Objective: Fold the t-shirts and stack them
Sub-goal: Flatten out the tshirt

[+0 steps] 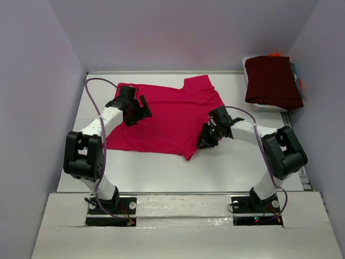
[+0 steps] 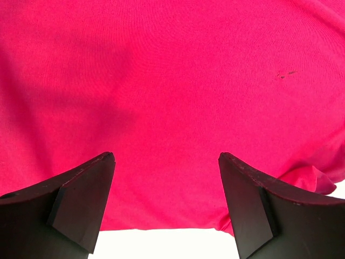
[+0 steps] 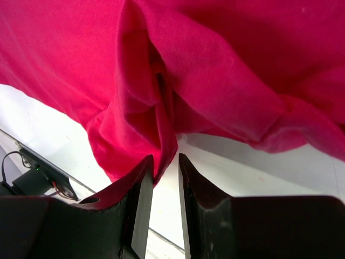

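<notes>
While the right claw (image 3: pixel 165 157) stands with jaws nearly together at the near right corner of the pink t-shirt (image 1: pixel 167 116), a fold at their tips that I cannot say is pinched, the cloth spreads away from it leftward and toward the far side; the left claw (image 2: pixel 167 156), jaws wide apart and empty, hovers over the shirt's left part. The shirt lies on the table (image 1: pixel 161 172), long axis left to right, one sleeve (image 1: pixel 198 82) pointing to the far edge; the folded maroon t-shirt (image 1: pixel 272 81) sits far right, nearer the right arm
</notes>
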Available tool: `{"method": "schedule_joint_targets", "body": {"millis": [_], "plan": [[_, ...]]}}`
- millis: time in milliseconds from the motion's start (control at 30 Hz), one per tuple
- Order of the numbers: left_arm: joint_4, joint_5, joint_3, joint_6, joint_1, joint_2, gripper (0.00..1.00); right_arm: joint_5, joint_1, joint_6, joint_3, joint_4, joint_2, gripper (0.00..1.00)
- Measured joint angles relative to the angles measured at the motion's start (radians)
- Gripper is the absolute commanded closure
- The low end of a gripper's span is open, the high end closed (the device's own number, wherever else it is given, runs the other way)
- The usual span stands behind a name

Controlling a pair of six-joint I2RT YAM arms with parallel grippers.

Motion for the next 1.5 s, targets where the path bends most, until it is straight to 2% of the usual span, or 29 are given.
{"method": "schedule_joint_targets", "body": {"millis": [100,133,400,767,1067,1233,1500], "plan": [[0.000,0.000,0.000,0.000,0.000,0.000,0.10,-0.004,0.001,0.003,0.000,0.012,0.018,0.92],[0.000,0.000,0.000,0.000,0.000,0.000,0.10,-0.004,0.001,0.004,0.000,0.011,0.019,0.93],[0.000,0.000,0.000,0.000,-0.006,0.009,0.10,-0.003,0.018,-0.002,0.036,-0.020,0.006,0.93],[0.000,0.000,0.000,0.000,-0.011,0.010,0.10,0.010,0.020,-0.040,0.261,-0.103,-0.021,0.93],[0.000,-0.002,0.000,0.000,-0.011,0.010,0.10,0.007,0.029,-0.062,0.436,-0.119,0.150,0.93],[0.000,-0.003,0.000,0.000,-0.011,0.010,0.10,0.008,0.061,-0.070,0.450,-0.140,0.215,0.93],[0.000,-0.002,0.000,0.001,-0.011,0.011,0.10,0.025,0.090,-0.081,0.422,-0.185,0.163,0.93]]}}
